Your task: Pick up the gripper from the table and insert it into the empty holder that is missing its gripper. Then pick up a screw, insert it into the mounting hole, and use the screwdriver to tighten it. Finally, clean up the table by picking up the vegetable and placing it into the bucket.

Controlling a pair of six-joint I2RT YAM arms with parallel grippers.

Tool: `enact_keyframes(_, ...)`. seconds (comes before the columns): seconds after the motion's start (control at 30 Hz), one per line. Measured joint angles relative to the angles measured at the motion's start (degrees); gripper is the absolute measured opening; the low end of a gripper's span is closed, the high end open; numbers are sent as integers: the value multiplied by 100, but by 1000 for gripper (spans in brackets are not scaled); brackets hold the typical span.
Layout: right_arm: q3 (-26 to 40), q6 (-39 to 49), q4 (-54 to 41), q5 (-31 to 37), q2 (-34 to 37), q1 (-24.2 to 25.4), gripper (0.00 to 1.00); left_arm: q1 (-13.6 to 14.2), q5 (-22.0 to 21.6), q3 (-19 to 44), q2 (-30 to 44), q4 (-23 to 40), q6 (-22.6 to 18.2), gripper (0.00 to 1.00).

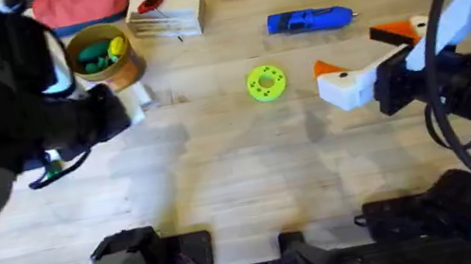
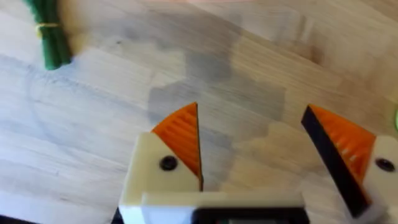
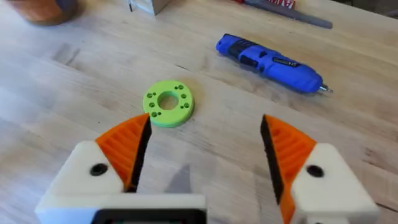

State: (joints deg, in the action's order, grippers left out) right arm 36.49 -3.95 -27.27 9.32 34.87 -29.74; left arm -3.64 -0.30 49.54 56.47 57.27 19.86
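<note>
Looks mostly done, going by how things lie. Orange ribbed tips (image 2: 180, 134) on both white mounts (image 2: 146, 180) of the left tool (image 2: 252, 124), same on the right tool (image 3: 205, 134), and what looks like a dark screw head (image 2: 168, 163) sitting in each mount. So, best guess: gripper fitted into its holder and screw driven home, though can't tell which finger was the bare one.

Blue screwdriver (image 1: 311, 20) lying flat on the bench (image 1: 225, 182), out past the right tool, touching nothing. Fits with the tightening step being over, but no way to check from here how snug that screw really is.

Left to do: the cleanup. Vegetable (image 2: 50, 34) lying on bare wood, near the left tool but clear of its fingers, dark green with a yellowish band round it. Bucket (image 1: 125, 72) upright at the far left of the bench, by the left arm, holding a teal toy (image 1: 91, 55) and a yellow one (image 1: 117, 48), so not the vegetable yet.

Both tools spread wide and holding nothing at all, just bench between the pads. Right one hovering just short of a green disc (image 1: 266, 83), not touching it.

Next up, presumably: left tool onto the vegetable, then a short hop to the bucket. Thin thing lying flat, so probably a low pinch needed.
</note>
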Motion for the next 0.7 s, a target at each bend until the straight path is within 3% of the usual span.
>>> enact_keyframes(0.07, 0, 59, 0, 0, 0, 0, 992, -563, -9, 0, 212, -4, -33, 985)
enact_keyframes(0.2, 0, 121, 0, 1, 0, 0, 992, -1433, -49, 0, 471, -156, -80, 985)
enact_keyframes(0.4, 0, 213, 0, 2, 0, 0, 992, -2486, -327, 0, 663, -772, -126, 985)
enact_keyframes(0.53, 0, 267, 0, 0, 0, 0, 992, -2977, -515, 0, 914, -1244, -538, 985)
enact_keyframes(0.7, 0, 290, 0, 3, 0, 0, 992, -3230, -549, 0, 1372, -1465, -1427, 985)
